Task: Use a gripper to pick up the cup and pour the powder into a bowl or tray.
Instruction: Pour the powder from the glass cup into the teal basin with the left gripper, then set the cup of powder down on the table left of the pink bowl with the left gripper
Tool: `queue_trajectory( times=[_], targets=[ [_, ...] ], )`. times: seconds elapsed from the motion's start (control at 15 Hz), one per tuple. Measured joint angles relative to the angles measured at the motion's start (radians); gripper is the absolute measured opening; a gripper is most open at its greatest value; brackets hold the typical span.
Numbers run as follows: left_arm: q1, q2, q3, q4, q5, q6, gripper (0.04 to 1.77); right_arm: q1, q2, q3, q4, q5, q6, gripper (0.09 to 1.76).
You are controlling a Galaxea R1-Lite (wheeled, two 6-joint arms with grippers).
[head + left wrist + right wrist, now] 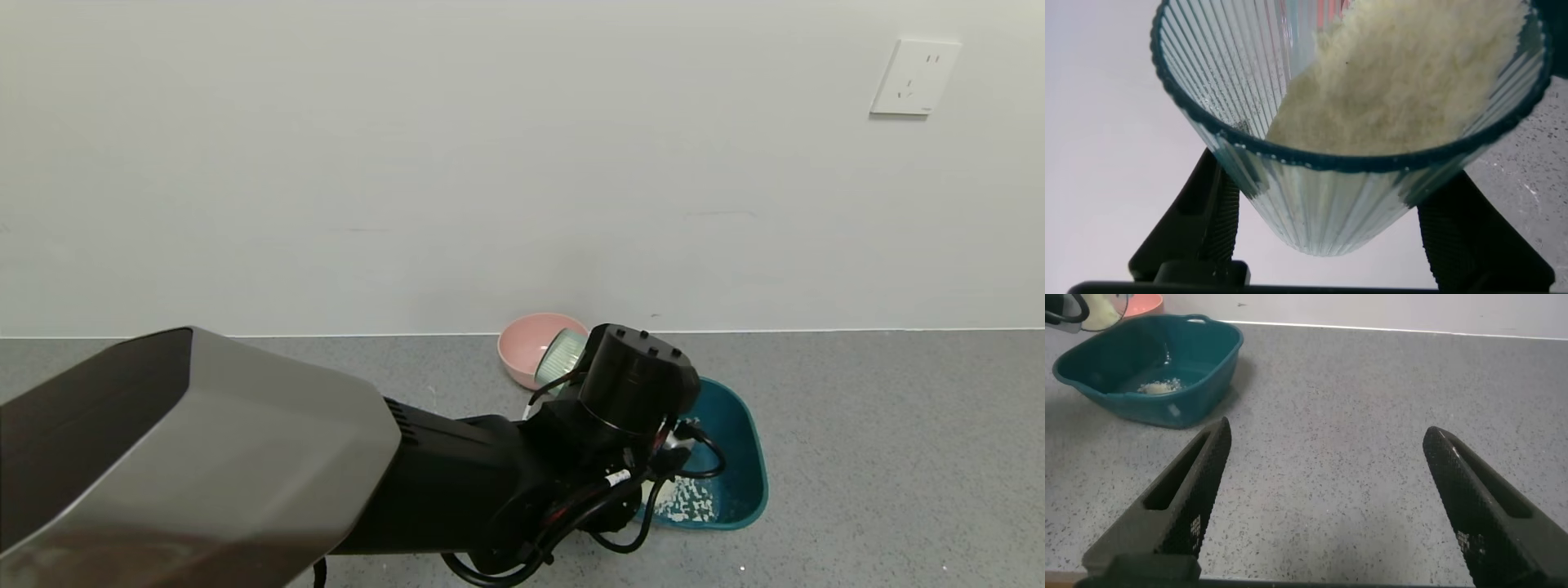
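My left gripper point(1331, 208) is shut on the ribbed clear blue-green cup point(1323, 196), one black finger on each side. The cup is tilted, and white powder point(1404, 82) lies against its lower side up to the rim. In the head view the cup point(563, 357) shows just past the left wrist, held above the far-left edge of the dark teal basin point(743, 457). Some white powder point(690, 500) lies on the basin's floor. My right gripper point(1327, 457) is open and empty over the grey speckled surface, well away from the basin point(1212, 355).
A round pink bowl point(522, 347) stands behind the basin, next to the wall. A few white specks point(741, 569) lie on the grey surface beside the basin. A white wall socket point(914, 77) is high on the right.
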Motion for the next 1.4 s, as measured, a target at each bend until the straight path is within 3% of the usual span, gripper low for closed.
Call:
queue_trajectory(
  times=[0.73,1.4],
  targets=[
    [-0.021,0.006,-0.004,-0.003,0.089,0.103,1.26,0.0,0.0,0.0,0.0,0.0,0.0,1.71],
    [-0.025,0.006,-0.004,-0.011,0.091,0.103,1.26,0.0,0.0,0.0,0.0,0.0,0.0,1.71]
  ],
)
